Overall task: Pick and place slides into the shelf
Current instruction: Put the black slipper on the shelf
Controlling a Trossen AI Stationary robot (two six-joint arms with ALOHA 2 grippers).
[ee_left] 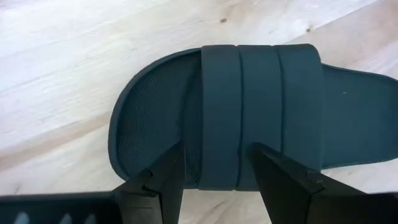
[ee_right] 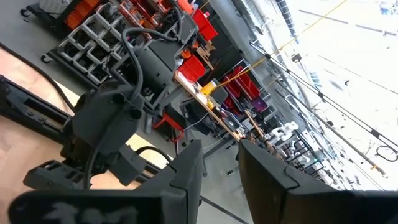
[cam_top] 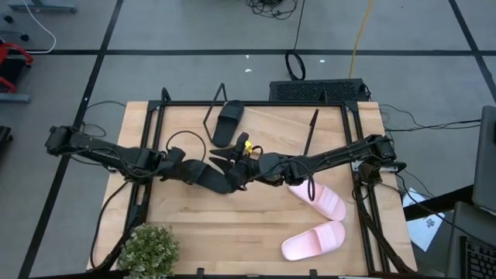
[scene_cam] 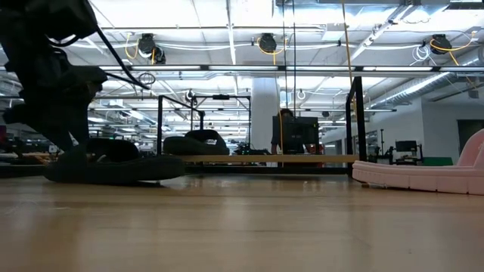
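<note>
The high view looks straight down from well above, taking in the whole wooden surface [cam_top: 232, 225], both arms and the surrounding floor. The low view sits at surface height and faces level across the boards into the room beyond; it stands close to a black slide [scene_cam: 113, 168] on its left and a pink slide [scene_cam: 423, 175] on its right. The left wrist view looks steeply down at very close range onto a black slide [ee_left: 249, 118] and bare boards. The right wrist view is tilted upward toward the room's racks, catching the opposite arm [ee_right: 118, 124]. High, low and left wrist views share the black slide at the surface's middle.
</note>
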